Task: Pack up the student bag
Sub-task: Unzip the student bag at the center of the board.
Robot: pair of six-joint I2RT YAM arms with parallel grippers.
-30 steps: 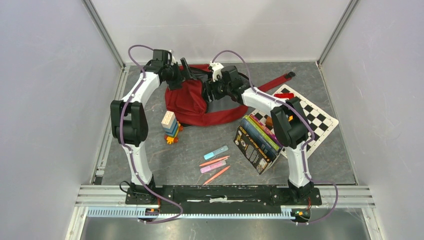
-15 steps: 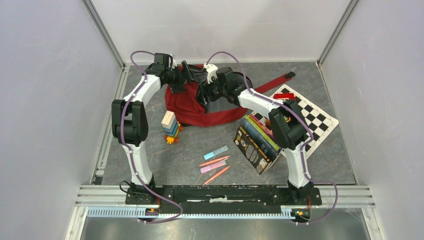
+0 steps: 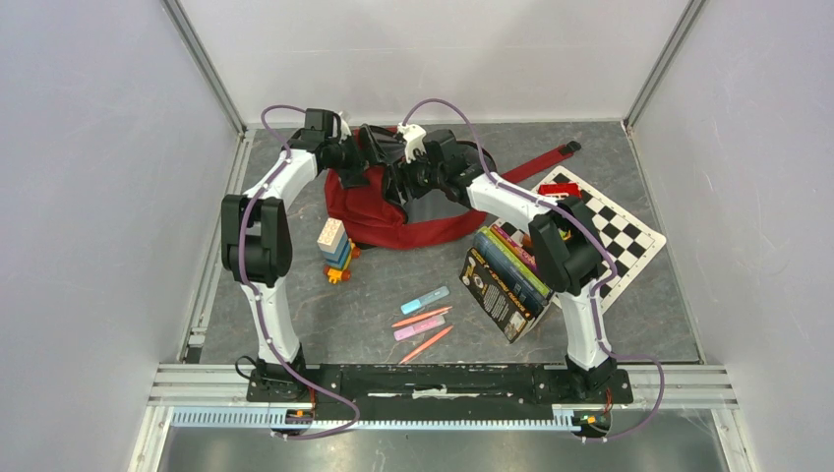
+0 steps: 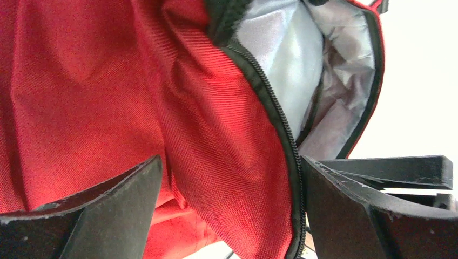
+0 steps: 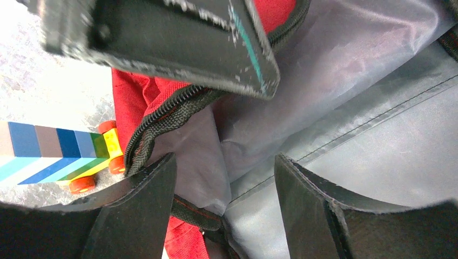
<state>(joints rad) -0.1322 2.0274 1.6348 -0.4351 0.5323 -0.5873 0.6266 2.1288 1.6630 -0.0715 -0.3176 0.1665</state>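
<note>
Closest to the arm bases and well short of both claws, a scatter of pens and markers point(image 3: 424, 317) lies on the grey surface point(image 3: 315, 315). A leaning set of books point(image 3: 504, 280) stands to the near right of the right claw point(image 5: 226, 157). A stack of coloured blocks on wheels point(image 3: 334, 248) sits on the near side of the left claw point(image 4: 231, 162), just beside the student bag point(image 3: 369, 208).

The bag rests directly under both claws, its mouth unzipped and pale grey lining showing. The left claw comes in from the left, its fingers spread wide. Red fabric and the black zip edge lie loose between them, not pinched. The right claw hovers close to its partner over the bag's mouth. Its fingers are parted around lining and zip rim, gripping nothing.

To the right of the right claw lies a chessboard point(image 3: 629, 241). A red strap point(image 3: 539, 162) runs away to the far right.
</note>
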